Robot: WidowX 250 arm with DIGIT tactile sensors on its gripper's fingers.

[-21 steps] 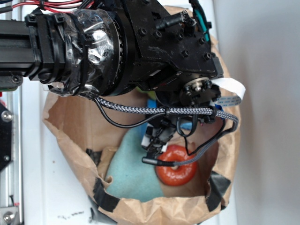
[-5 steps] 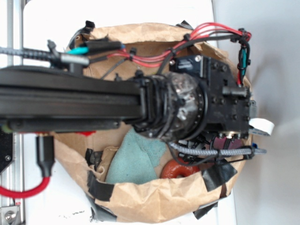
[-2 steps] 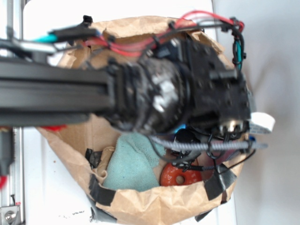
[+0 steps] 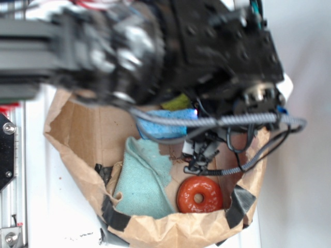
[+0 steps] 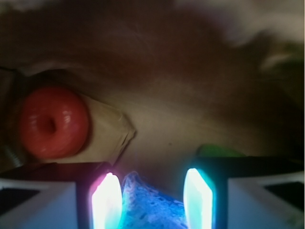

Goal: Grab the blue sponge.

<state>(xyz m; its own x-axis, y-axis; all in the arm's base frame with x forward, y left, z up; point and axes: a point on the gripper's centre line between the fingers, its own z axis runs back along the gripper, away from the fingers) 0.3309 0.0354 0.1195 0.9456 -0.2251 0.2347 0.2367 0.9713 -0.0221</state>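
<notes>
Wrist view: pincer [image 5: 151, 198] with its two lit fingers [image 5: 107, 200] standing apart, the blue sponge [image 5: 150, 207] between them at the bottom edge of the frame; whether the pads press on it cannot be told, so grip state is uncertain. Exterior view: the blue sponge [image 4: 168, 124] sits just under the blurred black arm [image 4: 170, 46], partly crossed by a braided cable [image 4: 232, 121], above the floor of the brown paper bag [image 4: 83, 134]. A sliver of yellow-green plush [image 4: 177, 102] shows just above the sponge. Pale teal cloth [image 4: 145, 178] lies lower in the bag, toward its left wall. Orange ring [image 4: 199, 195] rests just beside the cloth, near the bag's lower rim. The bag stands on the white desk [image 4: 46, 206].
</notes>
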